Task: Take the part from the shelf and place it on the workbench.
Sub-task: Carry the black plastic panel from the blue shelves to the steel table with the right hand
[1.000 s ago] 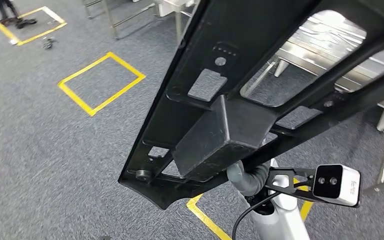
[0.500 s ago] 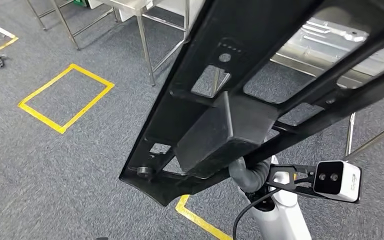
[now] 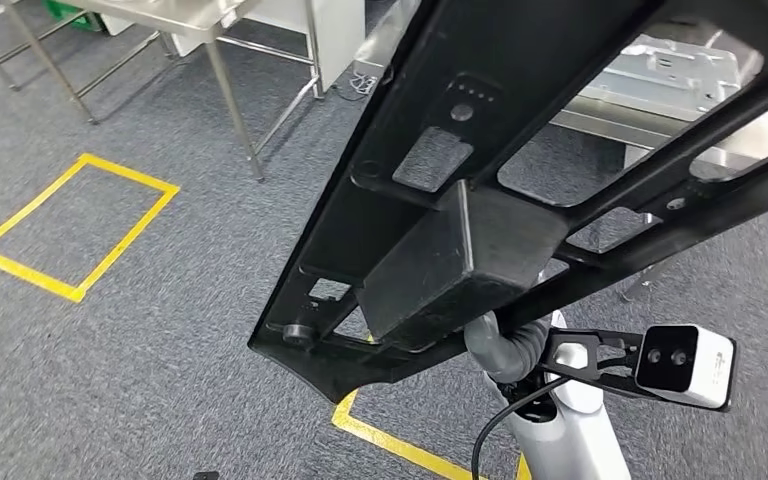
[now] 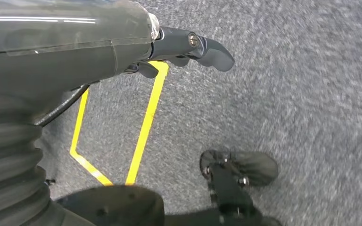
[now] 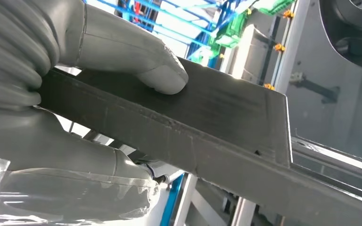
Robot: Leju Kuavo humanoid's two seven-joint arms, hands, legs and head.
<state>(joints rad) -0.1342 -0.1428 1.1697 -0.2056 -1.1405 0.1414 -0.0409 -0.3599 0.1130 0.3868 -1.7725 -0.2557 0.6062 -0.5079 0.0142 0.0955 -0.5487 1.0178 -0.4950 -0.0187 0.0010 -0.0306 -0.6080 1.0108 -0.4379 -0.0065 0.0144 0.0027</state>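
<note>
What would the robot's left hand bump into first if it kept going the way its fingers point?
Probably just the grey carpet floor. The left hand hangs empty, and nothing shows ahead of its fingers, though depth is unclear.

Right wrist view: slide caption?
Right hand grips the black part, thumb pressed on its flat face.

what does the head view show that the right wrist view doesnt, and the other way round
Head view alone: much of the openwork frame of the black part, grey carpet with yellow floor markings, steel-legged tables and the wrist camera. Right wrist view alone: the right hand gripping the part's flat edge, thumb pressed on top, with blue and green racking behind. Both share the black part held by the right arm.
</note>
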